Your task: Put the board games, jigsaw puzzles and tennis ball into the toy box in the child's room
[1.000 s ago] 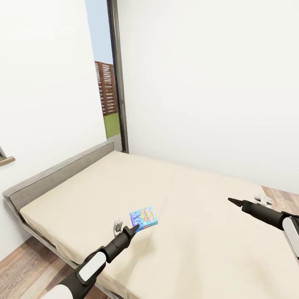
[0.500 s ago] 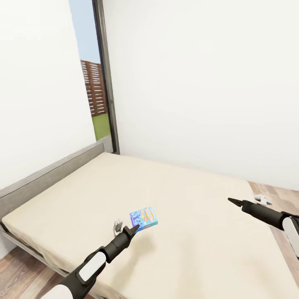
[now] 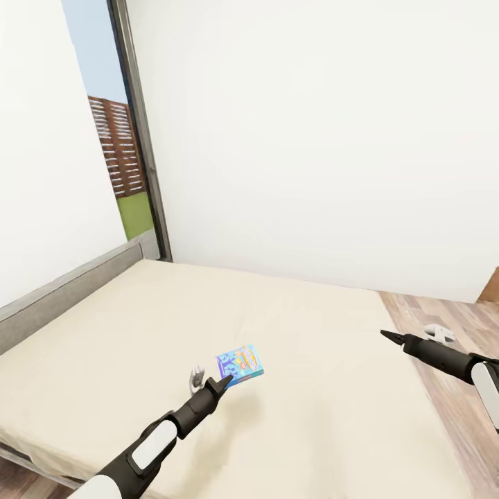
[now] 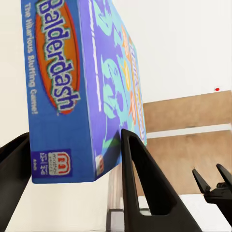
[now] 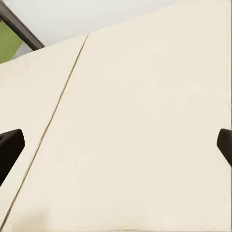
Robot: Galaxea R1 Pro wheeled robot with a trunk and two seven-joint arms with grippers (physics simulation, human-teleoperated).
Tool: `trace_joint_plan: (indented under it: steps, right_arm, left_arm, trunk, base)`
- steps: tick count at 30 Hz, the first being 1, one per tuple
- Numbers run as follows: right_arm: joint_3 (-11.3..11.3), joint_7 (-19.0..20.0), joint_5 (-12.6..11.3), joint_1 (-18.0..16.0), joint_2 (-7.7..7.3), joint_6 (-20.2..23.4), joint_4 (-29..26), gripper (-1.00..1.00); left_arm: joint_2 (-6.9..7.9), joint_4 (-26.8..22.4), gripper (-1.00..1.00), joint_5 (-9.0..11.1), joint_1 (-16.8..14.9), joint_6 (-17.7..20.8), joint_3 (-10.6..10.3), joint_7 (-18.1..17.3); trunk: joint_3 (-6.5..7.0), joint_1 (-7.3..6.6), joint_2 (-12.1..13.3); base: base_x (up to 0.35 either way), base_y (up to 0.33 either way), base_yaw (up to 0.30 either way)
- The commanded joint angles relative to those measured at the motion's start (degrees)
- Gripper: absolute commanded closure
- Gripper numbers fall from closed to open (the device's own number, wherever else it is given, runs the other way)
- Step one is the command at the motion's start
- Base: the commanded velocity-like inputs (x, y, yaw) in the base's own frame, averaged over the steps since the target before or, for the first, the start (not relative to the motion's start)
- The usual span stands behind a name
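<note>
Head view, lower centre: left end effector [image 3: 223, 382] grips the blue board game [image 3: 240, 364] above the bed [image 3: 312, 333]; right end effector [image 3: 385, 335] spread, empty. Boxing remains.

The blue board game [image 4: 72, 92] carries the title "Balderdash" on its side panel — beside it, "The Hilarious Bluffing Game!" — and a small red Mattel-style logo below, its fine print illegible.
</note>
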Motion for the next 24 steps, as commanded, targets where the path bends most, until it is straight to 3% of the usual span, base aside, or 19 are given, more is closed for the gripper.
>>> trace_joint_plan:
  steps: [1,24]
  right_arm:
    - [-0.09,0.09,-0.2,-0.05,0.02,0.4,-0.01,-1.0]
    - [-0.1,0.09,-0.2,-0.05,0.02,0.4,-0.01,-1.0]
  left_arm:
    - [0.07,-0.03,1.0,0.68,-0.05,0.35,-0.24,-0.12]
    - [0.02,-0.21,1.0,0.63,-0.05,0.42,-0.24,-0.12]
  trunk:
    - [0.13,-0.22,0.37]
    - [4.25,-5.28,9.6]
  base:
    - [0.0,0.0,-0.28]
    - [0.0,0.0,-0.281]
